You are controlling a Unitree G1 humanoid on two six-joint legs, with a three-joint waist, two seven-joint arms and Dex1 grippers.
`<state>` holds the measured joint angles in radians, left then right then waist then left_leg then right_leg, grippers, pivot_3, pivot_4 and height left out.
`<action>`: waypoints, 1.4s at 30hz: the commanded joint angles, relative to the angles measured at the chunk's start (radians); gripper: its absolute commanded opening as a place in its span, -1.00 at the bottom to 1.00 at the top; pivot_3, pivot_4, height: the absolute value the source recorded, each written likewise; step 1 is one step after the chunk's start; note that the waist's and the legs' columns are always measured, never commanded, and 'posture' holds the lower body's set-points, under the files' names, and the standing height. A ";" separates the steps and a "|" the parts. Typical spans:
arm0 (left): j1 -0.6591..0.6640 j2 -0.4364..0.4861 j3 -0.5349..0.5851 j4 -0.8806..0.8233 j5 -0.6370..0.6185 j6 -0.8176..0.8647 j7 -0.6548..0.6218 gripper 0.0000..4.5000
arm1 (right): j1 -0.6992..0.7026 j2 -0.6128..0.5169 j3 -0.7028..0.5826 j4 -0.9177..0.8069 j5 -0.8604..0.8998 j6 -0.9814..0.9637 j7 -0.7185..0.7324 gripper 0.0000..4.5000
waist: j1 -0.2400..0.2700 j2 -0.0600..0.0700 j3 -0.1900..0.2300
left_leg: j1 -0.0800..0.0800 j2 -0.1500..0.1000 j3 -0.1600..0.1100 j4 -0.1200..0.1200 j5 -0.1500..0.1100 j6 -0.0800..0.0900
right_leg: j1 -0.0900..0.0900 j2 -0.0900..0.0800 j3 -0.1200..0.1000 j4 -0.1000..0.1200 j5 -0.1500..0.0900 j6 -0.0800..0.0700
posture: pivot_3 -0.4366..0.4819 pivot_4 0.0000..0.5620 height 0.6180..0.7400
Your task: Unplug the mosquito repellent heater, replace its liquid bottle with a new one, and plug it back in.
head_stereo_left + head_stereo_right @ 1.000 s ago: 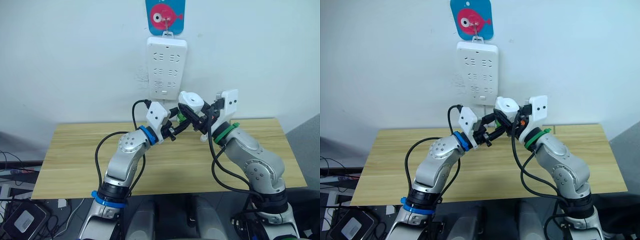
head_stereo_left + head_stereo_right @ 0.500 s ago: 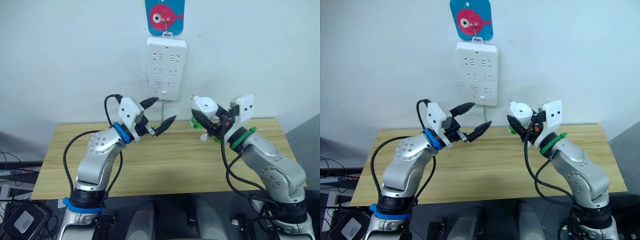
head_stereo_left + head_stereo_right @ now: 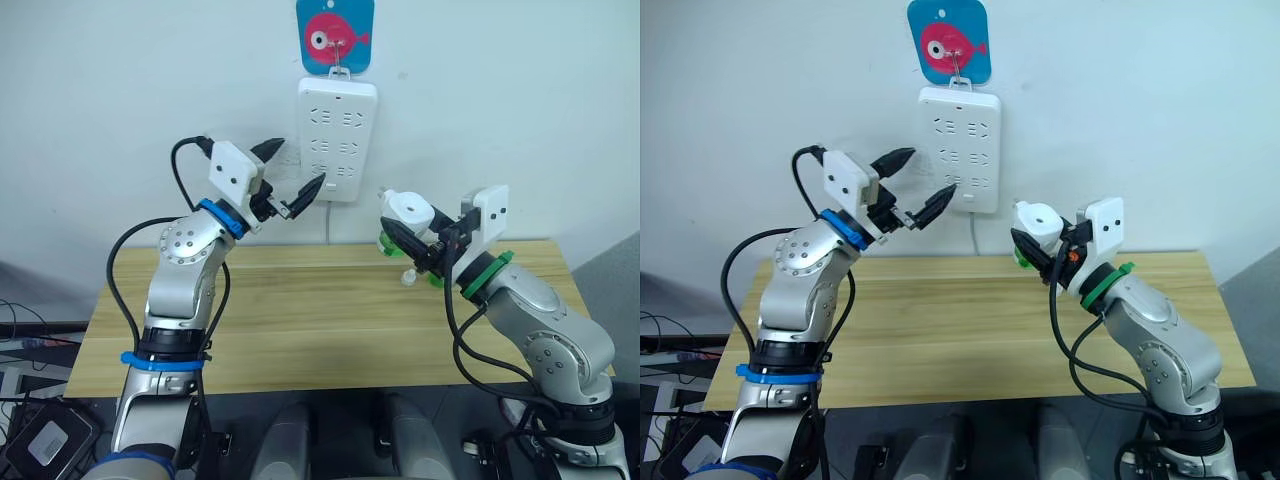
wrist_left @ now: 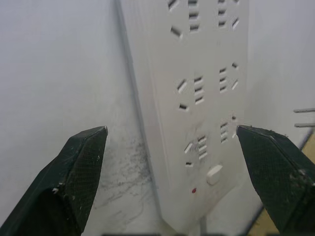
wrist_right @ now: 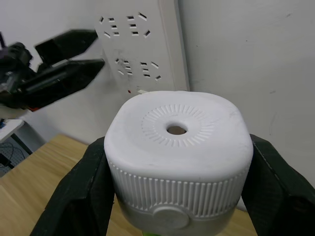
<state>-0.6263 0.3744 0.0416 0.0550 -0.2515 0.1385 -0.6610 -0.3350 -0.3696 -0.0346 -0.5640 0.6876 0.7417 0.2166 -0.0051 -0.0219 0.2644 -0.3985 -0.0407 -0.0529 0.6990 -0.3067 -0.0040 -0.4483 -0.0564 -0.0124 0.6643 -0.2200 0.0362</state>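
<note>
The right gripper (image 3: 408, 228) is clamped on the mosquito repellent heater (image 3: 409, 211), its two black fingers (image 5: 78, 191) pressing the ribbed white sides of the unit, which is held in the air above the back edge of the wooden table (image 3: 330, 310), to the right of and lower than the power strip (image 3: 337, 139). In the right wrist view the heater (image 5: 177, 162) sits squarely between the fingers with its round vent hole facing the camera, and a bit of green shows beneath it in the head views. A small white piece (image 3: 408, 276) lies on the table just below the heater. The left gripper (image 3: 290, 172) is raised in front of the wall, just beside the lower left part of the power strip, with its fingers spread wide apart and nothing between them; the left wrist view looks between the two dark fingertips (image 4: 81, 162) at the strip's rows of sockets (image 4: 197, 88) and its small switch (image 4: 214, 174), with the strip not touched. The power strip hangs upright on the white wall from a hook under a blue card with a pink fish (image 3: 335, 33), and a thin cord (image 3: 328, 222) runs down from its bottom edge toward the table.
</note>
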 commanded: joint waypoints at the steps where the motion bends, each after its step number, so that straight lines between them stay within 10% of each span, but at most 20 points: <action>1: -0.040 -0.006 -0.017 0.053 -0.006 -0.016 -0.032 1.00 | -0.023 0.002 -0.006 -0.047 0.001 -0.011 0.008 0.35 | 0.000 0.000 0.000 | 0.000 0.000 0.000 0.000 0.000 0.000 | 0.000 0.000 0.000 0.000 0.000 0.000 | -0.07 -0.31 1.00; 21: -0.236 -0.041 -0.050 0.325 -0.069 -0.027 -0.346 1.00 | -0.029 0.006 0.001 -0.054 -0.032 -0.018 0.006 0.35 | -0.011 0.000 -0.008 | -0.001 0.000 0.001 0.000 0.000 0.000 | -0.001 0.000 0.000 0.001 0.000 0.000 | -0.18 -0.28 1.00; 32: -0.237 -0.011 -0.028 0.311 -0.133 0.124 -0.422 -0.38 | -0.058 0.020 0.036 -0.065 -0.055 -0.008 0.000 0.35 | -0.025 0.000 -0.008 | -0.001 0.000 0.000 0.000 0.000 0.000 | -0.001 0.001 0.000 0.001 0.000 0.000 | -0.17 -0.24 1.00; 42: -0.226 -0.002 -0.015 0.259 -0.172 0.233 -0.424 -0.39 | -0.144 0.037 0.053 -0.069 -0.047 0.066 -0.035 0.35 | -0.025 0.000 -0.008 | -0.001 0.000 -0.001 0.000 0.000 0.000 | -0.002 0.000 0.000 0.001 0.000 0.000 | -0.17 -0.22 1.00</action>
<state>-0.8486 0.3692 0.0311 0.3653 -0.3981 0.3704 -1.0617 -0.4623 -0.3325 0.0233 -0.5865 0.6462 0.8094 0.1881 -0.0301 -0.0223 0.2568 -0.3997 -0.0406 -0.0535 0.6990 -0.3068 -0.0039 -0.4499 -0.0559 -0.0128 0.6650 -0.2200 0.0362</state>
